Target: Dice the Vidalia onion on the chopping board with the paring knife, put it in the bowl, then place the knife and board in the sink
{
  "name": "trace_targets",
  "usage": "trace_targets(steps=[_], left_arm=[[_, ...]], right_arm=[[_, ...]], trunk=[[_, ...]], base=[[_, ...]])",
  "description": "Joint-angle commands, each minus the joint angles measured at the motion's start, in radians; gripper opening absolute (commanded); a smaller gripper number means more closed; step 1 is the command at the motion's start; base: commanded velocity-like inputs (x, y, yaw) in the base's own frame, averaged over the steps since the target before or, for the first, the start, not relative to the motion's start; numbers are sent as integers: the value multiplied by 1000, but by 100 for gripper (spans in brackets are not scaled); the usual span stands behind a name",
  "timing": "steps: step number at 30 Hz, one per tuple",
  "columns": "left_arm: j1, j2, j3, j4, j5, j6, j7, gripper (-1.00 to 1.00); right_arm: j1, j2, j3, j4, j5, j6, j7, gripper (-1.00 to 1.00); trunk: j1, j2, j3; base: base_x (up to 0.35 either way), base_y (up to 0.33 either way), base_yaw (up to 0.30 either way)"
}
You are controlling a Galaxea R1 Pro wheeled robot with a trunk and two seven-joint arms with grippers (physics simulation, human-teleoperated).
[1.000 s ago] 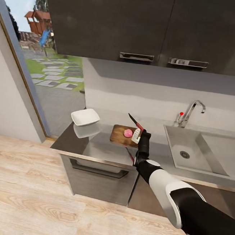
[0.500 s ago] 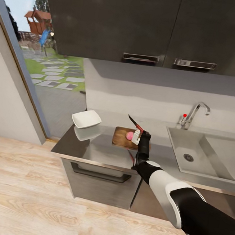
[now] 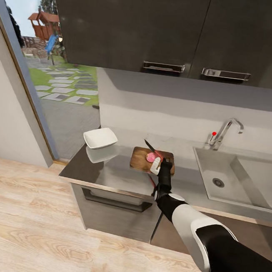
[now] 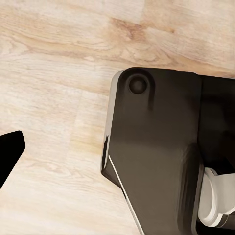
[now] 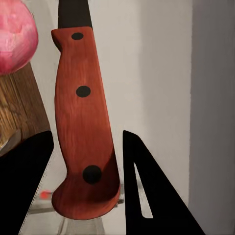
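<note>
Reddish wooden handle of the paring knife (image 5: 84, 122) sits clamped between the right pincer (image 3: 157, 166) fingers; dark blade angles up and away past the fingertips. Vidalia onion (image 3: 151, 157) lies on the chopping board (image 3: 140, 159) just beyond the pincer, close under the blade. White bowl (image 3: 99, 137) rests well off to the pincer's left on the bench (image 3: 119, 172); sink (image 3: 227, 179) to its right. Left pincer: state cannot be told.

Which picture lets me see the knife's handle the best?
The right wrist view: the paring knife fills it close up, its reddish handle with three dark rivets between the right gripper fingers. The head view shows the knife small, blade over the Vidalia onion. The left wrist view faces the wooden floor.
</note>
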Motion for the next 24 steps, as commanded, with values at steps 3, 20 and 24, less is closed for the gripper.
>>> trace_targets(steps=[3, 20, 24], left_arm=[[0, 0, 1, 0, 11, 0, -10, 100], [0, 0, 1, 1, 11, 1, -10, 100], [0, 0, 1, 1, 11, 0, -10, 100]], right_arm=[[-1, 0, 8, 1, 0, -7, -11, -100], [-1, 0, 6, 40, -1, -152, -28, -100], [-1, 0, 6, 46, -1, -151, -27, -100]], trunk=[[1, -2, -2], [1, -2, -2], [1, -2, -2]], base=[[0, 0, 0], [0, 0, 0], [0, 0, 0]])
